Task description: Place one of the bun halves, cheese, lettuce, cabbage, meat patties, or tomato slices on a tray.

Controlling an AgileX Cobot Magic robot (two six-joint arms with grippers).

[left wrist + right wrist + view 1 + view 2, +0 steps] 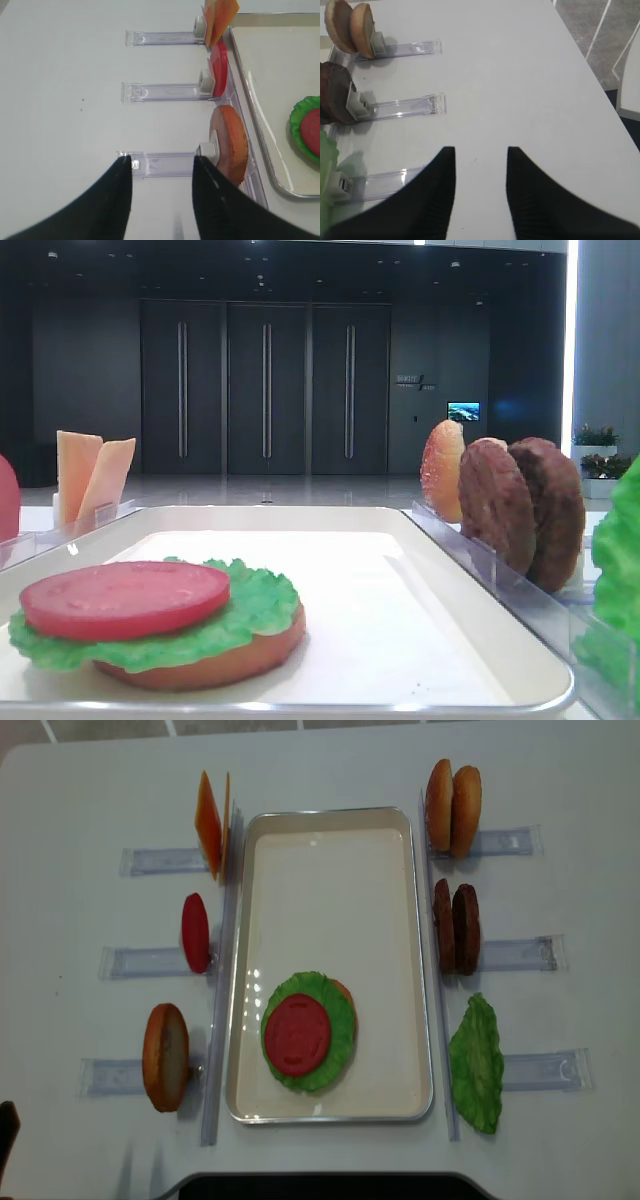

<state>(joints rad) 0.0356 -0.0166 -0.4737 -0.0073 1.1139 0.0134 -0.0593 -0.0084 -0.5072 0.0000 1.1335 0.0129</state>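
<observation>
Above the white table (330, 770), the left gripper (162, 167) hangs with its two dark fingers spread apart and nothing between them, off to the near left of a clear plastic rack (165, 164) that props a bun half (230, 142) on edge left of the tray (330, 1105). The right gripper (481, 160) likewise shows its fingers parted over bare tabletop, pinching nothing; only their tips are in view, the rest cut off at the frame's bottom. On the tray's near half lies a stack: a bun half (230, 660) mostly hidden beneath the lettuce (345, 1015), with a tomato slice (297, 1034) flat on top. Left of the tray another tomato slice (195, 932) and the cheese (210, 823) stand upright in racks. Right of the tray stand two more bun halves (452, 807), the meat patties (455, 928) and a second green leaf (477, 1063). From the low front view that leaf is cropped by the right edge.
</observation>
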